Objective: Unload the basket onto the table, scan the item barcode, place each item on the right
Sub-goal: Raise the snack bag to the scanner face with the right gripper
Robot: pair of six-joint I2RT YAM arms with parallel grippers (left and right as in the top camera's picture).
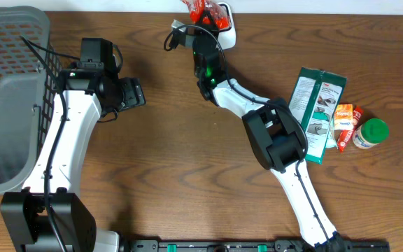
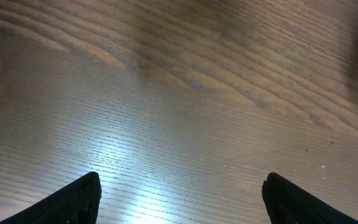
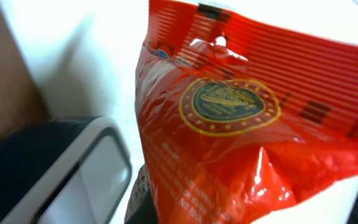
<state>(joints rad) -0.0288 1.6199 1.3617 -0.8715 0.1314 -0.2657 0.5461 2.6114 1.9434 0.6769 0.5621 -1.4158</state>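
- right end effector (image 1: 202, 25) clamped on red packet (image 3: 229, 124), by scanner (image 3: 73, 180)
- left end effector (image 2: 179, 193) wide apart over desk (image 2: 166, 93)
- basket (image 1: 12, 28) at desk's left

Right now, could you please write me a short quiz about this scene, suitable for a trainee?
1. True or false: the left fingers are open and hold nothing.
2. What does the right arm hold at the scanner? A) red packet B) spoon C) cup
3. Fill in: the basket stands beside the ___ arm.
Key: 1 true; 2 A; 3 left.
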